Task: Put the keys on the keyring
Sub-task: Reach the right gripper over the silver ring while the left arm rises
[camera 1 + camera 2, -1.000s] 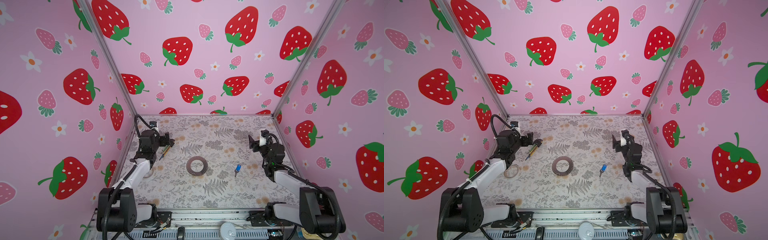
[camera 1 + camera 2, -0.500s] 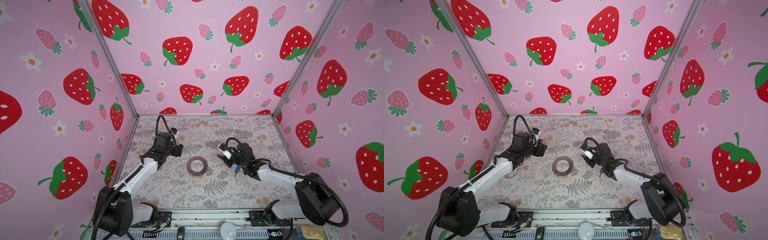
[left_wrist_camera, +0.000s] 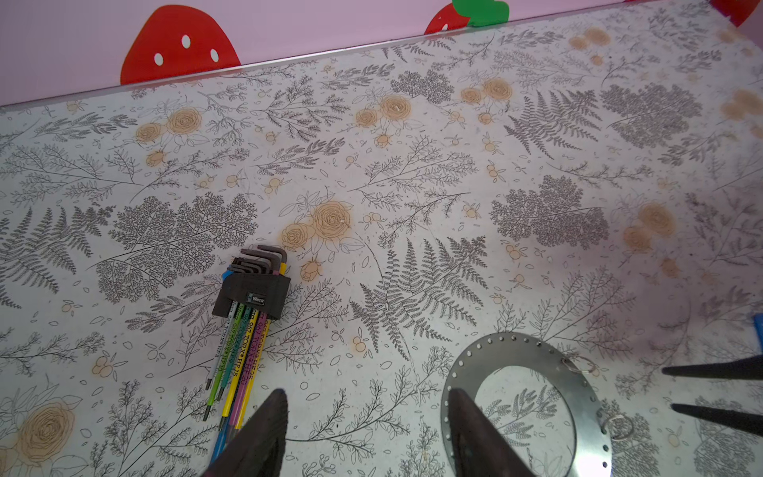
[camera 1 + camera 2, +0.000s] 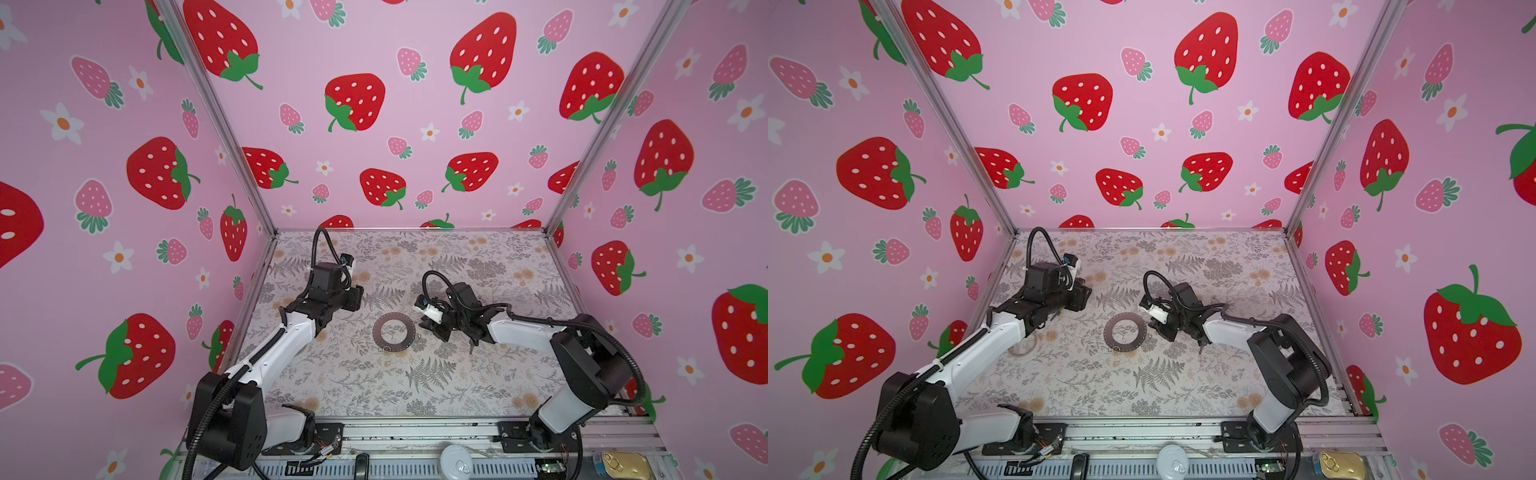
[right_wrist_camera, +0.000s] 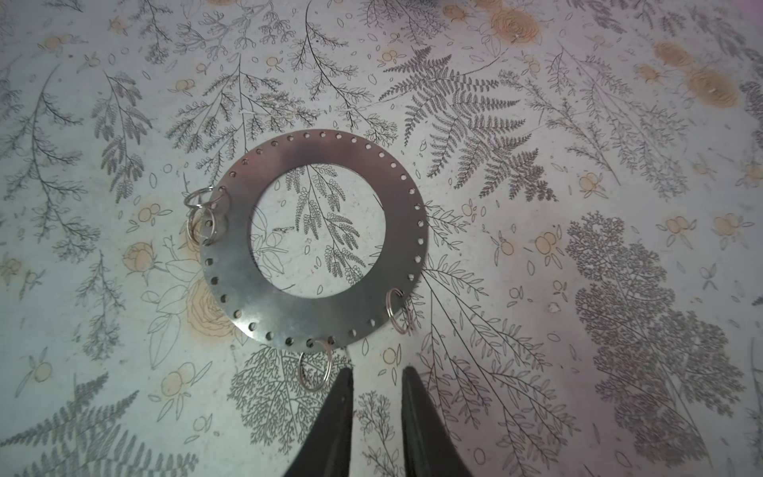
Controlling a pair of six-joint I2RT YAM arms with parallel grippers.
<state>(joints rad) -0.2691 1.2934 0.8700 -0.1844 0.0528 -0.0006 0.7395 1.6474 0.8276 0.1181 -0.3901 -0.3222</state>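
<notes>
On the black holder of the coloured hex-key bundle [image 3: 252,295], lying ahead of one finger of the left tool [image 3: 366,394], white "Wera" print reads clear. The shafts carry "TORX" plus "HF 15", "HF 20", "HF 25"; smaller print is illegible. The bundle's long ends run behind that finger.

Both arms reach low over the floral-print bench [image 4: 415,395], wrists bent, tools pointing inward at each other. Between the two tools the large flat dark-grey metal keyring [image 5: 313,318] lies on the bench. Its rim is punched with small holes, with thin wire loops [image 5: 314,369] hooked in several.

Left tool: jaws wide apart, nothing between. Its other finger overlaps the keyring's rim in the left wrist view, contact unclear.

Right tool [image 5: 376,369]: jaws close together with a slim gap, nothing in it. Tips sit just short of the keyring, one beside a wire loop.

Blue-headed key [image 3: 759,330]: only a blue sliver shows, cut by the frame edge, behind the right tool's fingers. In both top views the right arm's wrist covers most of it. The left tool's tips are hard to make out there.
</notes>
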